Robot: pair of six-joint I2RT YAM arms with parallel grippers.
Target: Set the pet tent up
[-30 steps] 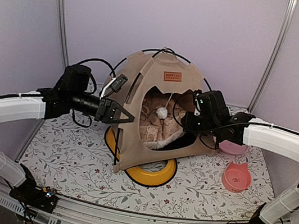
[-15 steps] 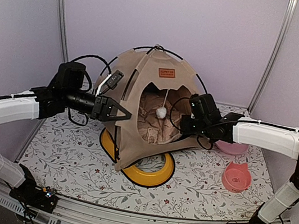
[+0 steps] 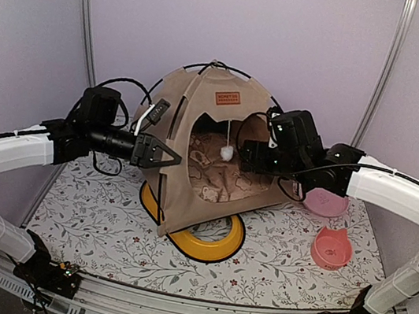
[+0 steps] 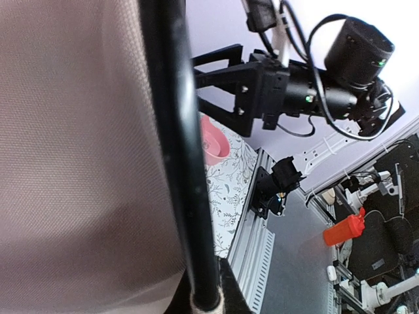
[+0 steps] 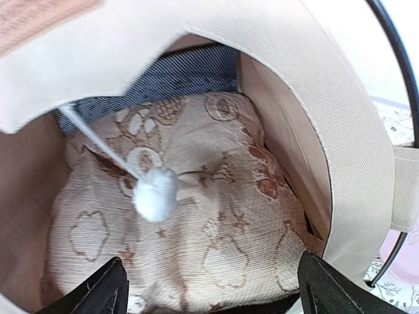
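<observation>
One pet tent (image 3: 174, 191), tan fabric on thin black poles (image 4: 177, 131), stands erect at the back middle of the floral-print table (image 3: 88, 217); its base lies over a yellow tray (image 3: 215, 247), a patterned cushion (image 5: 216, 248) is inside, and a white pompom (image 5: 155, 193) hangs on its string in the doorway. The right gripper (image 5: 213, 291) faces the doorway with fingers spread wide and empty, while the left gripper (image 3: 173, 157) sits at the pole on the tent's left side, its grip not discernible. Two pink bowls (image 3: 330, 248) sit right of the tent.

The pet tent (image 3: 188, 193) doorway stands open — pompom (image 3: 227, 153) dangles mid-gap, cushion (image 5: 216, 242) fills its floor.
</observation>
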